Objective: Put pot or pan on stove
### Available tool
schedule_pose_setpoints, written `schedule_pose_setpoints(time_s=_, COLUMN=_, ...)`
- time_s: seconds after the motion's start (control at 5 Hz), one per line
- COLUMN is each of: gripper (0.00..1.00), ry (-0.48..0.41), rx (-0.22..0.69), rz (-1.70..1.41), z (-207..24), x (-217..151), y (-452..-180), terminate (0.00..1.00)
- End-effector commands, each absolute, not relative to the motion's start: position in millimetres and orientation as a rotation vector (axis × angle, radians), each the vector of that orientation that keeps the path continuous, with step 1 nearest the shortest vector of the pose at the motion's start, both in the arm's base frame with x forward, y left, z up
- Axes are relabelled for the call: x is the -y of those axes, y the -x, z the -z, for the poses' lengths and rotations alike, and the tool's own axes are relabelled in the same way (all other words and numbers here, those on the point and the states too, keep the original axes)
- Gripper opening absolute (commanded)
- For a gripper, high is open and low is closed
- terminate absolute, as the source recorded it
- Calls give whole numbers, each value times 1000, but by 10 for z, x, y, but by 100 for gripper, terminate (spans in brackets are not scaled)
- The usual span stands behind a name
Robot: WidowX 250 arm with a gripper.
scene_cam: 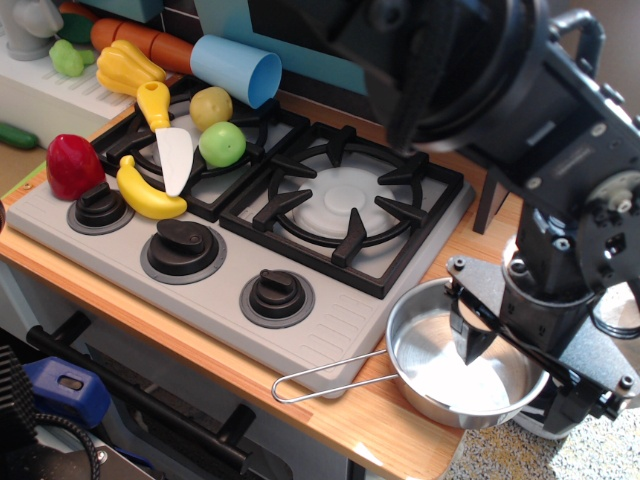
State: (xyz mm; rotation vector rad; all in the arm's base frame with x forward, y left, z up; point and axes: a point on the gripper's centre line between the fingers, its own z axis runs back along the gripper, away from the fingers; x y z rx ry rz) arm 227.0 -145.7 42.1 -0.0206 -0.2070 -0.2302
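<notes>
The shiny steel saucepan stands upright on the wooden counter just off the stove's front right corner, its wire loop handle pointing left. The grey toy stove has a bare right burner grate. My gripper hangs over the right half of the pan. One dark finger dips inside the bowl, and the other side sits beyond the right rim, mostly hidden. The jaws look spread apart and hold nothing.
The left burner carries a yellow fruit, a green fruit, a toy knife and a banana. A red pepper and a light blue cup lie nearby. Three dark knobs line the front.
</notes>
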Motion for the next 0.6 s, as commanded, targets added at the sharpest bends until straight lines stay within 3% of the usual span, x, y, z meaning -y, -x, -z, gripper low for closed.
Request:
schedule_pose_setpoints(time_s=0.0, gripper=100, ry=30, rx=250, rz=217, z=-374, x=1494, y=-2332, terminate=0)
schedule_pose_setpoints(time_s=0.2, gripper=100, ry=-12, rx=300, rz=222, z=-189, x=1496, y=-2303, terminate=0)
schedule_pose_setpoints(time_s=0.4, gripper=0, ry=-2, rx=316, rz=210, z=-132, x=1496, y=-2299, terminate=0)
